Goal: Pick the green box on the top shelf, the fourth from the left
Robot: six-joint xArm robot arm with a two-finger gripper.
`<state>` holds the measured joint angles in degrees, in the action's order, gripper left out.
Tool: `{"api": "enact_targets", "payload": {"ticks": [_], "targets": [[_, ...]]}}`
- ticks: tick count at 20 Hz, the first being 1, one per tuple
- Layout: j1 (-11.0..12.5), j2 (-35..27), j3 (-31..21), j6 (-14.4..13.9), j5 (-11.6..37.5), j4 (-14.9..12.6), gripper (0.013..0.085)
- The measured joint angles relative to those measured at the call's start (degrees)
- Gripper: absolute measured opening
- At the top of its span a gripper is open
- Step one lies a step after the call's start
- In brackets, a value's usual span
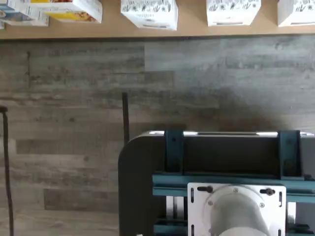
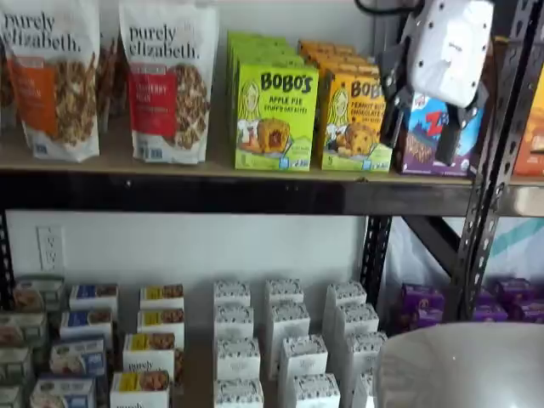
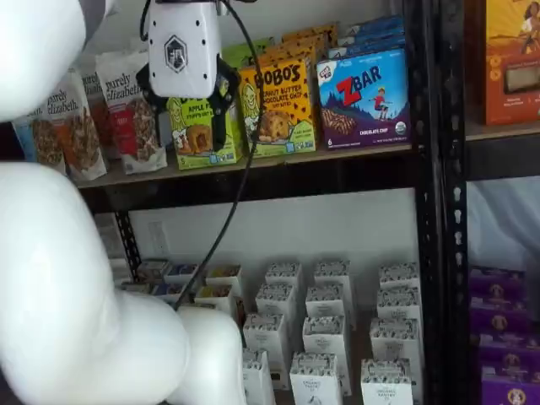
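gripper (image 3: 187, 110) perhaps open before "bobo's apple pie" green box (image 2: 274, 117).

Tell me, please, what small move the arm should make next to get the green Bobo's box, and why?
Probably ease the gripper forward toward the green box, lining it up first. In both shelf views the gripper hangs in front of the top shelf at box height, its black fingers spread apart with nothing between them. The box stands upright at the shelf's front edge beside the yellow-orange Bobo's box, untouched.
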<state>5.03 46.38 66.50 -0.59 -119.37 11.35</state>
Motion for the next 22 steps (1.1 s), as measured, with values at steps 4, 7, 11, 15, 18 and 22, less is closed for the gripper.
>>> {"api": "enact_targets", "payload": {"ticks": [4,7,11,15,18,22], "targets": [[-1.34,0.75,-1.02,-0.88,2.46,-0.19,0.085],[-1.46,1.76,-2.19,-1.02,4.93,0.67,0.085],[-3.46,2.51,-3.41,-2.39,7.57,0.3,0.085],[-6.74,3.99,-5.77,-4.62,12.09,-0.77,0.085],[-8.87,5.47,-7.67,-5.76,16.16,-2.16,0.085],[-12.74,5.04,-8.76,-8.62,20.37,-4.4,0.085]]}}
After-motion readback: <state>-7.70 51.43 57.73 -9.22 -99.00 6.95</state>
